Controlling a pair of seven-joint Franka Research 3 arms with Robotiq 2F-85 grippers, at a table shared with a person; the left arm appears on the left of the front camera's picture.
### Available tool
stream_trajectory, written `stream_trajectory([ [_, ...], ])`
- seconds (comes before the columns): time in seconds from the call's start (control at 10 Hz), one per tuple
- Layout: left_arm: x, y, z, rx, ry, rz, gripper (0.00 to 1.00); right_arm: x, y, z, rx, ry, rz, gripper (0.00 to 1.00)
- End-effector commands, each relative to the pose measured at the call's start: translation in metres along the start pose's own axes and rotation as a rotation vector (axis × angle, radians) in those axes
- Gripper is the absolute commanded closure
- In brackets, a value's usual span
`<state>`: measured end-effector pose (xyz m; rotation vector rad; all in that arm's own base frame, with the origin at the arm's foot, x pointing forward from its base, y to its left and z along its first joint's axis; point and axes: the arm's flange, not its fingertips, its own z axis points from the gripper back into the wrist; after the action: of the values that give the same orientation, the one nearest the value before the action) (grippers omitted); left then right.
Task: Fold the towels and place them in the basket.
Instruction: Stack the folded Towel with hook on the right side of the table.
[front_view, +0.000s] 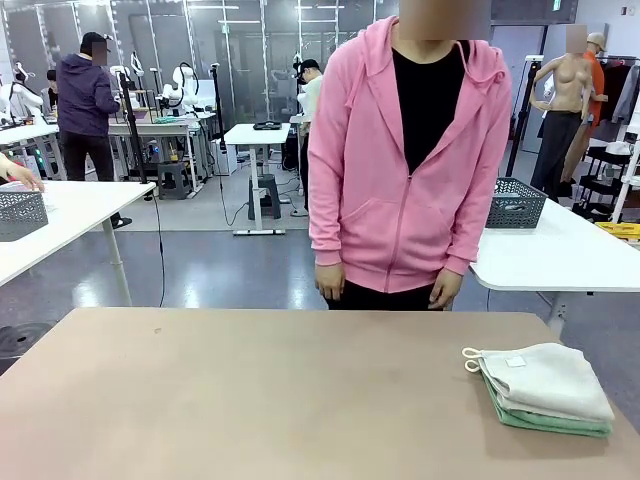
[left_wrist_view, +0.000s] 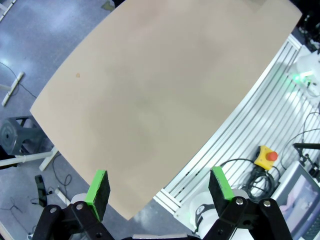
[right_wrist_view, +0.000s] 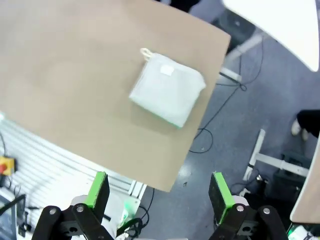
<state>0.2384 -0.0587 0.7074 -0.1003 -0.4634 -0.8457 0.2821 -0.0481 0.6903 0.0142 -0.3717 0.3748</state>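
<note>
A small stack of folded towels (front_view: 545, 390) lies near the right edge of the tan table (front_view: 250, 400): a cream-white one on top, a mint green one under it, loops at the far left corner. The right wrist view looks down on the same stack of towels (right_wrist_view: 167, 89) from well above. My right gripper (right_wrist_view: 158, 192) is open, high over the table's near edge, nothing between its fingers. High above the bare left part of the table (left_wrist_view: 150, 100), my left gripper (left_wrist_view: 159, 190) is open as well. The basket is out of view on this table.
A person in a pink hoodie (front_view: 410, 160) stands at the far edge, hands hanging down. Other white tables behind carry grey mesh baskets (front_view: 516, 203). A yellow box with a red stop button (left_wrist_view: 265, 156) sits below the table's near side.
</note>
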Motion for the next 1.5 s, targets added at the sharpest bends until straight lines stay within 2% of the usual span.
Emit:
stream_trajectory([
  [0.0, -0.001, 0.000, 0.000, 0.009, 0.001, -0.003, 0.00, -0.015, 0.018, 0.026, 0.098, 0.002, 0.109, 0.00],
  [0.3, -0.001, 0.000, 0.000, 0.009, 0.001, -0.003, 0.00, -0.036, 0.049, 0.058, 0.164, -0.050, 0.142, 0.00],
  [0.5, -0.001, 0.000, 0.000, 0.009, 0.001, -0.003, 0.00, -0.031, 0.053, 0.054, 0.194, -0.127, 0.065, 0.00],
  [0.6, -0.001, 0.000, 0.000, 0.009, 0.001, -0.003, 0.00, -0.039, 0.050, 0.063, 0.153, -0.065, 0.137, 0.00],
  [1.4, -0.001, 0.000, 0.000, 0.009, 0.001, -0.003, 0.00, -0.039, 0.050, 0.063, 0.153, -0.065, 0.137, 0.00],
])
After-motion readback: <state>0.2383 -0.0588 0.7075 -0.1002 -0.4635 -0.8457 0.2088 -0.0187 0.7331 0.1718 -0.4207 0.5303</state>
